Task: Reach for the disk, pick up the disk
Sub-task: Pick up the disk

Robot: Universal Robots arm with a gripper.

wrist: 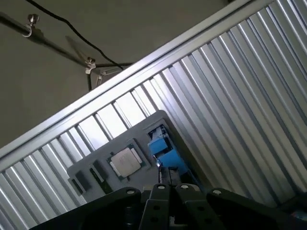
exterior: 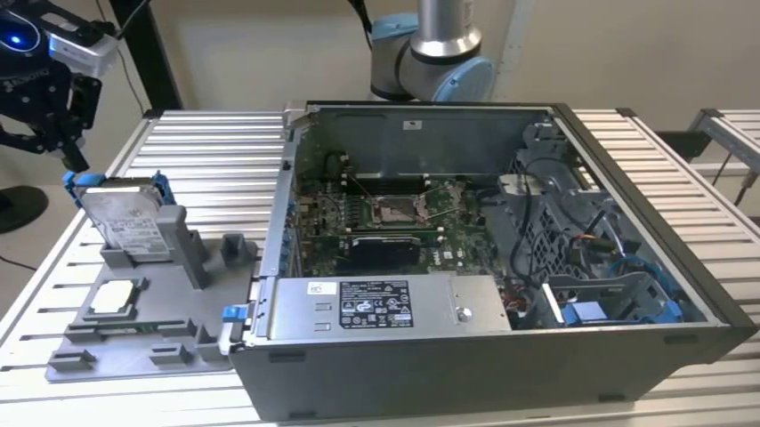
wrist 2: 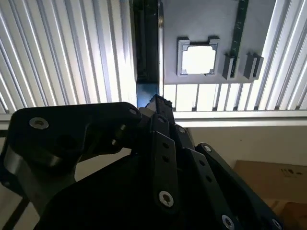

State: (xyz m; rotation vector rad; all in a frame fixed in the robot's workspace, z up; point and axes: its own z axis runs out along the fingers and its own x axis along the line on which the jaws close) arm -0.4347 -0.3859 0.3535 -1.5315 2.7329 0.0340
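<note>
Silver-grey disk point(exterior: 125, 218) w/ white label, blue bracket, upright in holder point(exterior: 181, 238); gripper point(exterior: 74, 165) at top corner, closed.

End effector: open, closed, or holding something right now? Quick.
End effector: closed. It is at the blue top edge of the disk, which stands in its grey holder.

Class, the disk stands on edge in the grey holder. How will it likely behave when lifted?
The disk looks like a metal slab, so probably stiff and fairly heavy for its size. Its smooth face may be slippery; the blue bracket probably offers better grip. Standing on edge in the grey holder, it could tip if nudged sideways.
</note>
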